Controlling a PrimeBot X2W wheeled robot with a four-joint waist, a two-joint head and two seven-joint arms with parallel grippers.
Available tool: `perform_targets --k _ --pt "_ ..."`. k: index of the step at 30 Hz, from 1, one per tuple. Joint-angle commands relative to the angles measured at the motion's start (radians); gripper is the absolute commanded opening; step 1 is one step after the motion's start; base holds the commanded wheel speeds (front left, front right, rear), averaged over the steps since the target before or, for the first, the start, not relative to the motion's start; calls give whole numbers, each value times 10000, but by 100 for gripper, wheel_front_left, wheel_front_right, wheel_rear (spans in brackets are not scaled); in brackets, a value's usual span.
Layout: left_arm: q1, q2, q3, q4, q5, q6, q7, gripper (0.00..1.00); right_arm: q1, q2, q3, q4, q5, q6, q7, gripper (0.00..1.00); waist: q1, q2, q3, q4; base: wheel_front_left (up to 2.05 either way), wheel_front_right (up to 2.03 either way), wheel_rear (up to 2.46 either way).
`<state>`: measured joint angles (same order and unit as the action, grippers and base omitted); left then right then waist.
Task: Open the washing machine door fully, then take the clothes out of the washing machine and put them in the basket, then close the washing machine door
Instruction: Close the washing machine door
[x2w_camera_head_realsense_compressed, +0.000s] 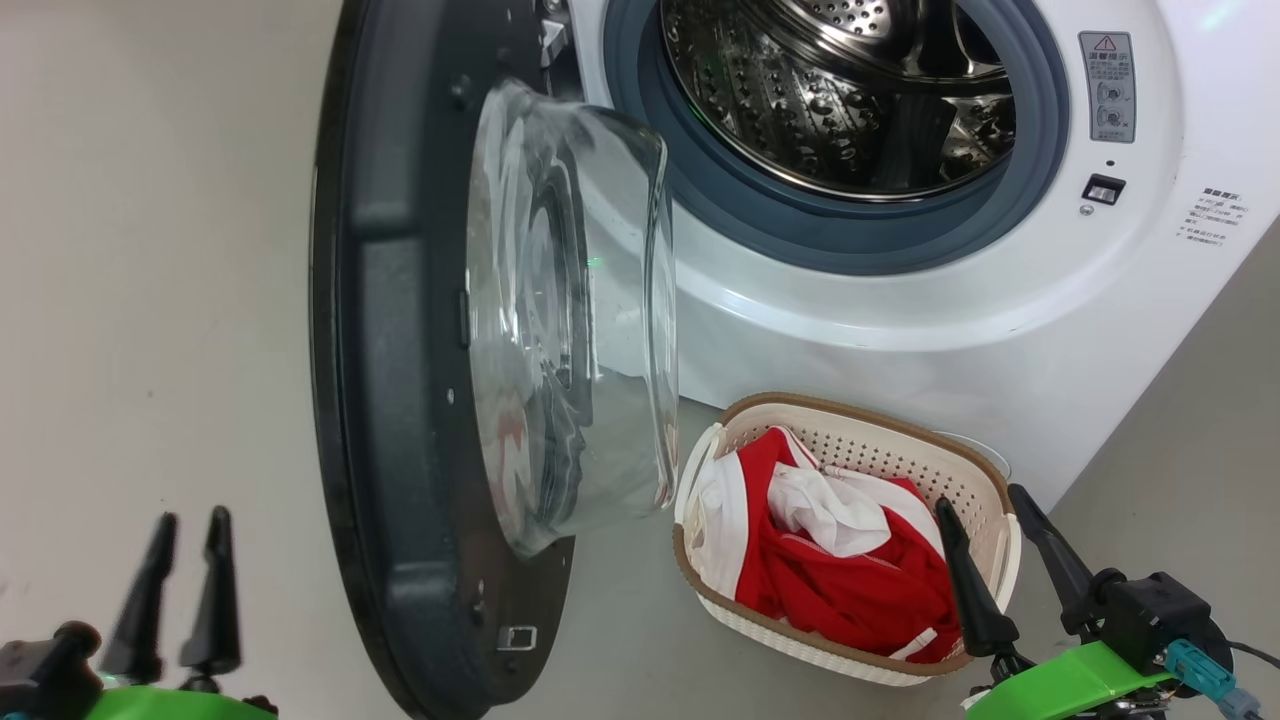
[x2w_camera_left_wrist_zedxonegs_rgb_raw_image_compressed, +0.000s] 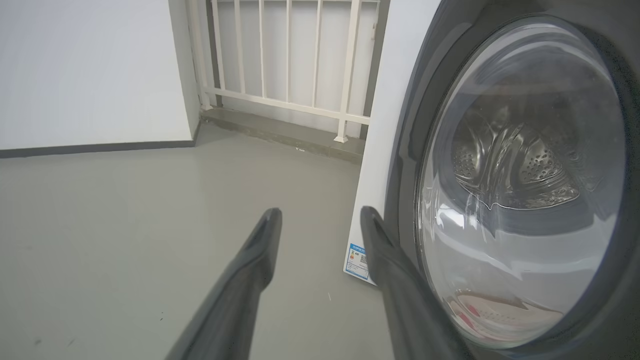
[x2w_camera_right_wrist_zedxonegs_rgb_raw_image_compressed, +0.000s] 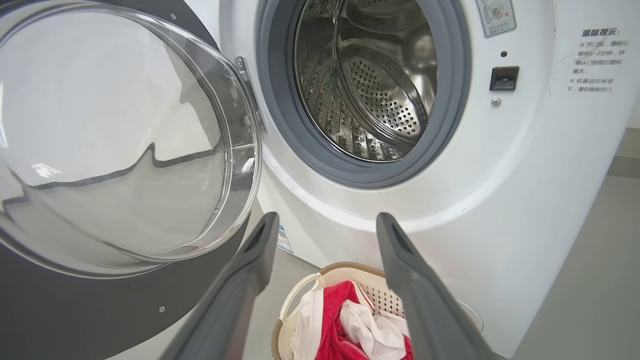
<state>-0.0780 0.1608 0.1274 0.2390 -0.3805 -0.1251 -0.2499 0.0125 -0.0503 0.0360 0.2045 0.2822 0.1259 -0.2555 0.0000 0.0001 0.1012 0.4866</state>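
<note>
Black-rimmed round glass washing machine door (x2w_camera_head_realsense_compressed: 400, 350) stands open, white washing machine (x2w_camera_head_realsense_compressed: 900, 310), steel drum (x2w_camera_head_realsense_compressed: 800, 110) seemingly empty, red-and-white clothes (x2w_camera_head_realsense_compressed: 850, 570) in cream perforated plastic basket (x2w_camera_head_realsense_compressed: 860, 405), left gripper (x2w_camera_head_realsense_compressed: 192, 520) fingers parted, right gripper (x2w_camera_head_realsense_compressed: 978, 498) fingers wide, both empty

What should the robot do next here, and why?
Probably bring the left gripper against the outer face of the washing machine door and start pushing it shut. The drum looks empty, the red clothes lie in the basket, and the door stands wide open, with the left fingers close beside its black rim.
</note>
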Motion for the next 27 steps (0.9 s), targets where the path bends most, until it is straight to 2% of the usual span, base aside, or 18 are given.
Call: perform_targets --k 1,4,9,12,14,18,21,22,23,27 --pt "-340 371 258 -195 -187 -56 -118 0 -150 -5 246 -240 67 48 -63 100 0 -1 1 -7 0 0 0" --pt "-507 559 97 -242 -912 -56 -118 0 -128 -3 251 -238 71 48 -63 100 0 -1 8 -11 0 0 0" --pt "-870 1275 -237 -264 -2115 -56 -118 0 -200 -1 264 -191 70 48 -63 100 0 -1 80 -30 0 0 0" --pt "-1096 1705 -464 -242 -3281 -56 -118 0 -253 -1 303 -155 93 48 -63 100 0 -1 104 -71 0 0 0" --pt "-1227 1979 -764 -357 -4450 -56 -118 0 -274 -1 336 -144 105 48 -63 100 0 -1 119 -105 0 0 0" --pt "-1361 2786 -1295 -921 -6554 -56 -118 0 -307 0 354 -145 117 48 -63 100 0 -1 161 -179 0 0 0" --pt "-1324 3593 -2076 -1514 -8044 -56 -86 0 -329 0 357 -153 119 48 -63 100 0 -1 192 -231 0 0 0" --pt "-1312 3890 -2353 -1740 -8438 -56 -67 0 -334 0 362 -153 120 48 -63 100 0 -1 201 -247 0 0 0" --pt "-1312 3890 -2353 -1740 -8438 -56 -67 0 -334 0 362 -153 120 48 -63 100 0 -1 201 -247 0 0 0" --pt "-1330 4900 -3208 -2647 -9659 -56 -54 0 -368 0 381 -175 121 48 -63 100 0 -1 262 -307 0 0 0"
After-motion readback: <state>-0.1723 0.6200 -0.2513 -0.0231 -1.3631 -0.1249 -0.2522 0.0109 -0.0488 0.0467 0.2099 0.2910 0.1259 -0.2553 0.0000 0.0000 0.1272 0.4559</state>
